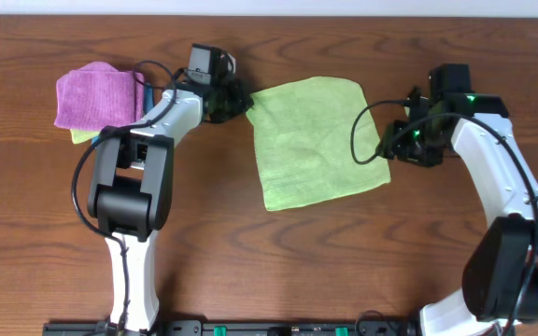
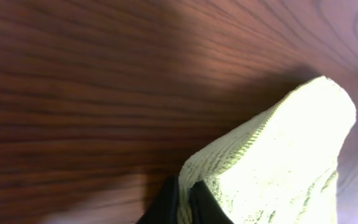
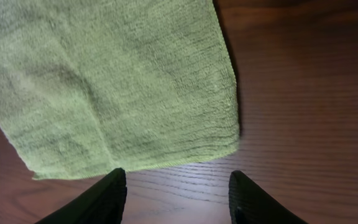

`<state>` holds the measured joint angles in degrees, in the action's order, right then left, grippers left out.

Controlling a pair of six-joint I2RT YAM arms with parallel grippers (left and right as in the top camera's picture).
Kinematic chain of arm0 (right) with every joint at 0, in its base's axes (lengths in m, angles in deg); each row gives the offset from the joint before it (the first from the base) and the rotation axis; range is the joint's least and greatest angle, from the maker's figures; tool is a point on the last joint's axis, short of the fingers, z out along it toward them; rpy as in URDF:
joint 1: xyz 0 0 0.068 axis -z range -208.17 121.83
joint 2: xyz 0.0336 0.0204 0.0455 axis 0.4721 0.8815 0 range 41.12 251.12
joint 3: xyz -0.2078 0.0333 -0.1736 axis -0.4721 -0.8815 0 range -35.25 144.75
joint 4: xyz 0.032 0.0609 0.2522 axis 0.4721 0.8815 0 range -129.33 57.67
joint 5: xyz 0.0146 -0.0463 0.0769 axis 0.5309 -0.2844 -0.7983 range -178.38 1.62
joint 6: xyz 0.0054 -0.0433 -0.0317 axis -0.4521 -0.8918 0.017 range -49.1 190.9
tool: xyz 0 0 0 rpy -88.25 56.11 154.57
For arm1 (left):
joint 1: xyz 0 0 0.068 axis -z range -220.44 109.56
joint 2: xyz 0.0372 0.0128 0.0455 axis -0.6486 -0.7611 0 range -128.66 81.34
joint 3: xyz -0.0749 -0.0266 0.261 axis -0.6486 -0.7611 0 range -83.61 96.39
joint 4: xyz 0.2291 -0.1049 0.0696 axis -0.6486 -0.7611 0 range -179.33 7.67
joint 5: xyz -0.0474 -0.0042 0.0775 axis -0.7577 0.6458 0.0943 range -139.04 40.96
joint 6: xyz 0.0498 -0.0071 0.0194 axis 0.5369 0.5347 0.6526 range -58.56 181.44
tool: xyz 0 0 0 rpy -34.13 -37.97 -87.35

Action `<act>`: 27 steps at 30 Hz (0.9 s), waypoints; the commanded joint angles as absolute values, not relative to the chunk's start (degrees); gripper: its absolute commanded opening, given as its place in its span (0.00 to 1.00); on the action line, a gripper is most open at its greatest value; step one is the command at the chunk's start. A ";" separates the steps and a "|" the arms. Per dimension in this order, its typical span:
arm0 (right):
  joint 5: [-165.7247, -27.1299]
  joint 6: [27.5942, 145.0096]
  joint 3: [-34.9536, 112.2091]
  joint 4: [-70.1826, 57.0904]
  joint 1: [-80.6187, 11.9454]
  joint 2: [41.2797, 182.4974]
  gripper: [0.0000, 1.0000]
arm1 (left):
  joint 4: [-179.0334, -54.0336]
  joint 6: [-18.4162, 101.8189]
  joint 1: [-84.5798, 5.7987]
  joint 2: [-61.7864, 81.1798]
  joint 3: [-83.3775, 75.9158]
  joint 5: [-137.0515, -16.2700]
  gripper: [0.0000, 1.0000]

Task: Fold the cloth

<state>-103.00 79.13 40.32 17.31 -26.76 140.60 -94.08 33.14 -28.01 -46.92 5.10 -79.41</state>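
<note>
The lime-green cloth (image 1: 314, 140) lies spread on the wooden table at centre. My left gripper (image 1: 242, 101) is shut on the cloth's far left corner; the left wrist view shows the two black fingers (image 2: 184, 202) pinching the cloth's edge (image 2: 278, 162). My right gripper (image 1: 392, 151) is open and empty, just off the cloth's near right corner. In the right wrist view its fingers (image 3: 178, 186) straddle bare wood just short of the cloth's edge (image 3: 123, 93). No tag shows.
A purple cloth (image 1: 96, 93) lies on a small stack at the far left, with a blue edge (image 1: 142, 95) and a yellow-green edge (image 1: 82, 136) showing beneath. The table's far edge runs along the top.
</note>
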 commanded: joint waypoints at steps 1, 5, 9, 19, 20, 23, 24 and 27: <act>-103.21 78.13 40.02 17.11 -27.90 140.12 0.55 | -94.10 34.50 -29.02 -48.19 6.48 -78.43 0.27; -103.21 78.15 40.02 16.22 -28.14 140.12 0.56 | -94.12 34.50 -29.98 -48.19 7.42 -78.50 0.95; -103.19 78.15 40.02 14.45 -28.14 140.12 0.56 | -95.61 34.48 -31.25 -48.19 10.37 -79.04 0.95; -99.32 81.62 40.02 14.80 -25.91 140.12 0.58 | -119.36 34.63 -32.60 -46.22 19.22 -84.44 0.95; -99.32 81.62 40.02 15.10 -25.36 140.12 0.58 | -121.70 34.67 -32.60 -45.31 19.22 -84.68 0.95; -99.37 81.58 40.02 16.24 -23.42 140.09 0.59 | -127.91 35.13 -32.60 -41.57 19.22 -84.62 0.95; -99.39 81.58 40.02 16.92 -22.74 140.07 0.59 | -129.46 35.37 -32.60 -40.21 19.20 -84.57 0.95; -99.41 81.10 40.02 18.60 -20.91 139.85 0.59 | -133.86 35.57 -32.25 -35.19 19.20 -83.48 0.95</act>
<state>-99.91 80.77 40.30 17.90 -22.52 140.60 -132.06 34.43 -32.49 -42.75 18.37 -83.46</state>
